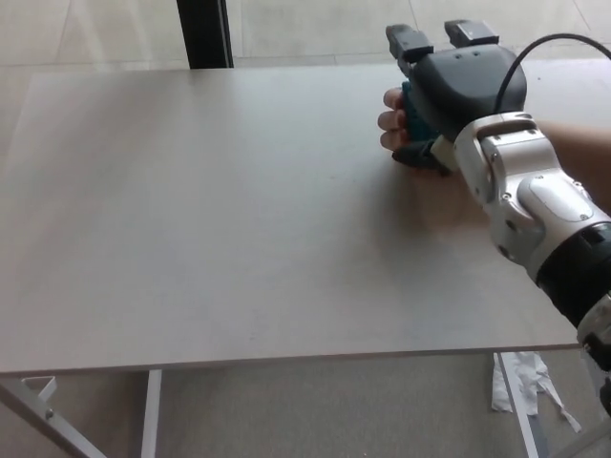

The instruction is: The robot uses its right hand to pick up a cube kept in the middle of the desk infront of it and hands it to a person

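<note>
Over the desk's (191,219) far right part hovers my right hand (458,86). Its two thick fingers (406,40) stick up and away from the cube, so the hand is open. The teal cube (412,107) shows as a sliver just left of my palm. A person's hand (389,122) lies under and beside mine, its fingers curled around the cube. Most of the cube is hidden by my hand and the person's fingers. My left hand does not show.
The person's forearm (584,157) reaches in from the right edge, behind my wrist. A black post (202,33) stands beyond the desk's far edge. White desk legs (151,410) and a crumpled paper (520,377) lie below the near edge.
</note>
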Available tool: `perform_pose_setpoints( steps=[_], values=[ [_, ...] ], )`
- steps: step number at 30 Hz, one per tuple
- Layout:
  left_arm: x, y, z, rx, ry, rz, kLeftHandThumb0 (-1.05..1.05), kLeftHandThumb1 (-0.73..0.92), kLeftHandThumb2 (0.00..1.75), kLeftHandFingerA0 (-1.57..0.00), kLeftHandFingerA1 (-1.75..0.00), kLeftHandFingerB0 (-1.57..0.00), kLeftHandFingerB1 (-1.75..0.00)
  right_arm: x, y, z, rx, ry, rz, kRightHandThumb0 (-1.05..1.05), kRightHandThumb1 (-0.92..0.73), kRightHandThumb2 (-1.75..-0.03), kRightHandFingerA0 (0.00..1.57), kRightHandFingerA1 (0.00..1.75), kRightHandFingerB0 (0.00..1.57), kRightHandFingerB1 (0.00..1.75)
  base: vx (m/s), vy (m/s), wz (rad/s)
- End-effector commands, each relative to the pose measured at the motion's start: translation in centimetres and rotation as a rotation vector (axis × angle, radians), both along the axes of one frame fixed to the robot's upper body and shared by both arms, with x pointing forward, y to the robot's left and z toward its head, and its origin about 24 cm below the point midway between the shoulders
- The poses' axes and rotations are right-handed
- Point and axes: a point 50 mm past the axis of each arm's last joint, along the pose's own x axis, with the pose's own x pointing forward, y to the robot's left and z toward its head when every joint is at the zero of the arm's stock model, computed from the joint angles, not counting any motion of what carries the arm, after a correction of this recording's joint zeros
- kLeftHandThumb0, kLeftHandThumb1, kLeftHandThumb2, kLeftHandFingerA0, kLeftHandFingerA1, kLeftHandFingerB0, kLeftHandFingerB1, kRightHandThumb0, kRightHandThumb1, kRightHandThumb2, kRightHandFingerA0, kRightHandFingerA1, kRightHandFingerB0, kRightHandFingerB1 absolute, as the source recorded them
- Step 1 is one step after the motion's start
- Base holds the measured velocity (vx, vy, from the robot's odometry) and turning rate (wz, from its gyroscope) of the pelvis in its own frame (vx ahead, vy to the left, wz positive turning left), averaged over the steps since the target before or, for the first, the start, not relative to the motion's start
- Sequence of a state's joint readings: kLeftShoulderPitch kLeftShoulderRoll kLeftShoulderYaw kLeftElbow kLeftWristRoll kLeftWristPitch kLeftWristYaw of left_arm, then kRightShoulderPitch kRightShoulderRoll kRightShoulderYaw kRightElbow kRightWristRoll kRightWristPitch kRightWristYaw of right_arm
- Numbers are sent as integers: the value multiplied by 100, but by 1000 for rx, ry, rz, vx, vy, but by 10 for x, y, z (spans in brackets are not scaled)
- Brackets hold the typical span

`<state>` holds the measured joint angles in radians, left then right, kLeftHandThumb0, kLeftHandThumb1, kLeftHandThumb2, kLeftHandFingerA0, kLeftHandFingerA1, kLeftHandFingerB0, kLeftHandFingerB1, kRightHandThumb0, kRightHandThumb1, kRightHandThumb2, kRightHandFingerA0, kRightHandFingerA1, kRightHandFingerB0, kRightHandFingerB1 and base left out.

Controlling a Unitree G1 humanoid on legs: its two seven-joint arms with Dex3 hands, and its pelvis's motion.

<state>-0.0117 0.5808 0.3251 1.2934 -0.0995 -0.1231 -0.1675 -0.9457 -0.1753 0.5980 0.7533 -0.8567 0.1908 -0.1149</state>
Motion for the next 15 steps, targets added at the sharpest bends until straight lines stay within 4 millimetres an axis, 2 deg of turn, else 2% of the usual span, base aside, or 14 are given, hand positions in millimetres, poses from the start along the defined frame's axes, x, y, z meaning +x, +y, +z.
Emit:
perform_pose_setpoints(
  steps=[1, 4, 5, 6, 7, 8, 9, 10, 11, 12, 13, 14, 15],
  values=[
    [-6, 5, 4, 12, -5, 17, -69, 58, 58, -77, -56, -56, -41, -51, -38, 65, 161, -64, 119, -95, -55, -88, 0, 11, 0, 0, 0, 0, 0],
    [-6, 6, 4, 13, -7, 26, -70, 57, 58, -76, -54, -55, -40, -73, -51, 81, 206, -129, 145, -93, -53, -87, 0, 13, 0, 2, 0, 0, 0],
    [-7, 6, 5, 21, 3, 13, -67, 58, 59, -75, -54, -56, -41, -100, -72, 100, 227, -212, 124, -89, -50, -88, 0, 15, 4, 10, 0, 0, 0],
    [-8, 7, 5, 22, 5, 15, -67, 58, 59, -75, -54, -55, -41, -114, -83, 107, 235, -253, 119, -84, -48, -87, 0, 17, 5, 13, 0, 0, 0],
    [-10, 7, 5, 25, 8, 19, -66, 59, 58, -75, -53, -54, -40, -129, -96, 113, 232, -303, 96, -93, -55, -87, 0, 10, 11, 8, 0, 0, 0],
    [-11, 8, 6, 23, 6, 25, -67, 59, 58, -74, -54, -54, -40, -145, -109, 120, 268, -336, 74, -84, -49, -84, 0, 13, 5, 19, 0, 0, 0],
    [-11, 9, 6, 20, -1, 37, -66, 58, 58, -76, -56, -54, -41, -171, -133, 131, 287, -401, 19, -72, -44, -86, 2, 29, 1, 32, 0, 0, 0],
    [-11, 10, 7, 19, -4, 42, -66, 58, 58, -76, -56, -54, -41, -181, -140, 134, 282, -424, -2, -72, -44, -86, 2, 29, 1, 32, 0, 0, 0],
    [-11, 11, 8, 22, -2, 40, -69, 58, 58, -77, -56, -54, -40, -193, -152, 136, 314, -450, -20, -70, -45, -77, 4, 38, 11, 39, 0, 0, 0],
    [-12, 12, 9, 26, 0, 38, -69, 58, 58, -77, -56, -54, -40, -210, -165, 138, 344, -485, -44, -70, -45, -77, 4, 38, 11, 39, 0, 0, 0],
    [-12, 13, 10, 28, 1, 38, -67, 59, 58, -74, -54, -53, -40, -219, -172, 139, 329, -504, -79, -36, -38, -95, 3, 53, 0, 48, 0, 0, 0],
    [-14, 13, 10, 29, 4, 38, -67, 59, 59, -71, -52, -53, -40, -233, -182, 142, 308, -531, -146, -68, -49, -80, 9, 45, 14, 41, 0, 0, 0],
    [-15, 13, 10, 32, 8, 37, -67, 59, 59, -71, -52, -53, -40, -243, -189, 143, 308, -547, -189, -68, -49, -80, 9, 45, 14, 41, 0, 0, 0]
  ],
)
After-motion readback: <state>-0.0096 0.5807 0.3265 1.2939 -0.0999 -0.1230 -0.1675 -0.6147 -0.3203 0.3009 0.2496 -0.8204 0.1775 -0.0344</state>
